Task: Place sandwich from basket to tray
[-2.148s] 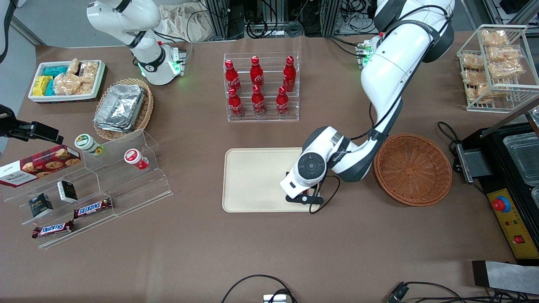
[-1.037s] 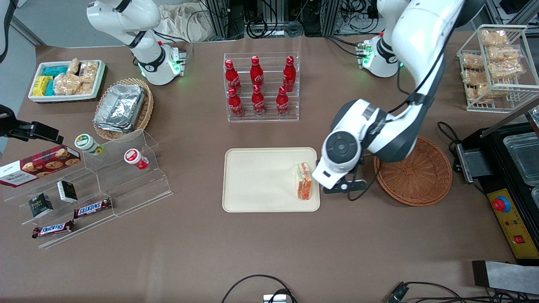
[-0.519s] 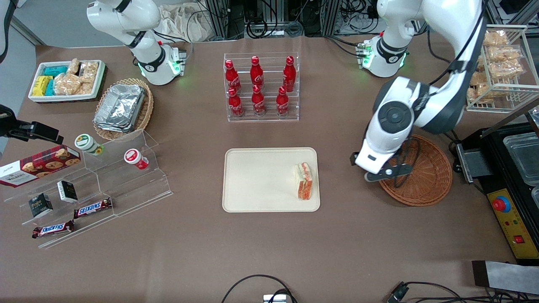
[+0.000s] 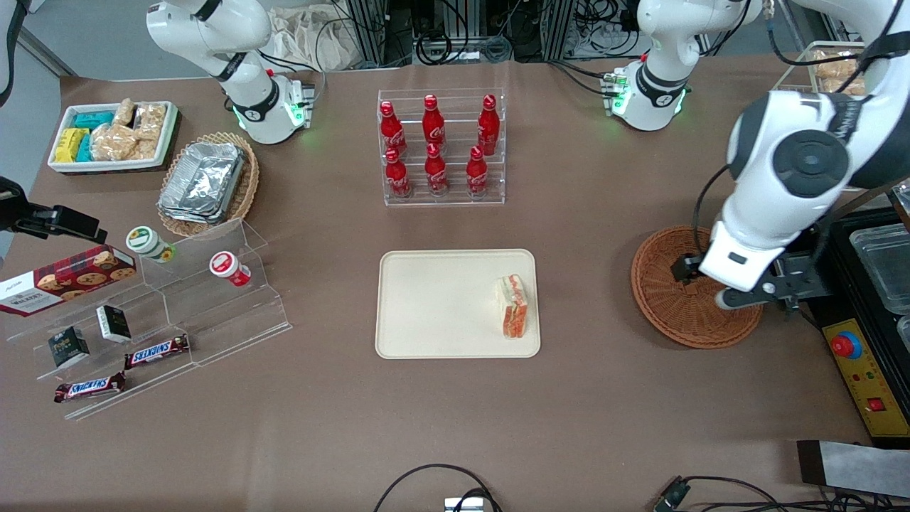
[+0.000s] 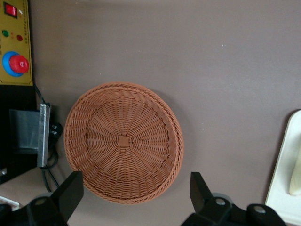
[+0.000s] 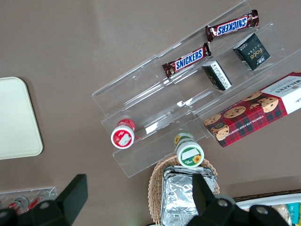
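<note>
The sandwich [image 4: 513, 306], a white wedge with orange and green filling, lies on the cream tray [image 4: 441, 306], at the tray's end nearest the basket. The round reddish-brown basket [image 4: 675, 299] [image 5: 123, 141] stands beside the tray, toward the working arm's end of the table, and holds nothing. My left gripper [image 4: 739, 281] [image 5: 135, 195] hangs high over the basket, well apart from the sandwich. It is open, with bare table and basket weave between its black fingers [image 5: 70, 192]. A strip of the tray [image 5: 286, 165] shows in the left wrist view.
A clear rack of red cola bottles [image 4: 441, 149] stands farther from the camera than the tray. A black appliance with a red button [image 4: 846, 346] adjoins the basket. A wire rack of snack bags [image 4: 839, 114], acrylic display steps [image 4: 170, 313] and a foil-tray basket [image 4: 206, 181] sit at the table's ends.
My left gripper has let go of the sandwich on the tray, risen and swung away over the basket toward the working arm's end. The sandwich has stayed put on the tray.
</note>
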Robot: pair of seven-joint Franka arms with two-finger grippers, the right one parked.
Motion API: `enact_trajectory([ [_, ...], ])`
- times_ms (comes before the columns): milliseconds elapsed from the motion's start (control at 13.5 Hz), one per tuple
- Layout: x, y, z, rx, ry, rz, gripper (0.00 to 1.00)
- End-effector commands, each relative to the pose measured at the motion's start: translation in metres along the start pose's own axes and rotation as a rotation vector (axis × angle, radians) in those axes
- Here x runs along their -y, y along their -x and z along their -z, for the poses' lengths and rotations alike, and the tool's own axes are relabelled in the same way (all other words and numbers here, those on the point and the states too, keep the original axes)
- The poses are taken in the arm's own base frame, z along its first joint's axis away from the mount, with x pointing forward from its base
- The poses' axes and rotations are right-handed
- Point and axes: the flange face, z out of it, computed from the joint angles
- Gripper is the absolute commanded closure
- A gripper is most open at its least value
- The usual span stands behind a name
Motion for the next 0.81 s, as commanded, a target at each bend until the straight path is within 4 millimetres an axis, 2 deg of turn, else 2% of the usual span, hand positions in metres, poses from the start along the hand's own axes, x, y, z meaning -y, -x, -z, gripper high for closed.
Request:
enact_trajectory([
  [0, 0.023, -0.018, 0.02, 0.054, 0.06, -0.041, 0.0],
  [296, 0.054, -0.026, 0.027, 0.076, 0.119, -0.08, 0.0],
  [444, 0.078, -0.035, 0.028, 0.101, 0.171, -0.055, 0.0],
  [741, 0.089, -0.039, 0.03, 0.11, 0.186, -0.026, 0.0],
])
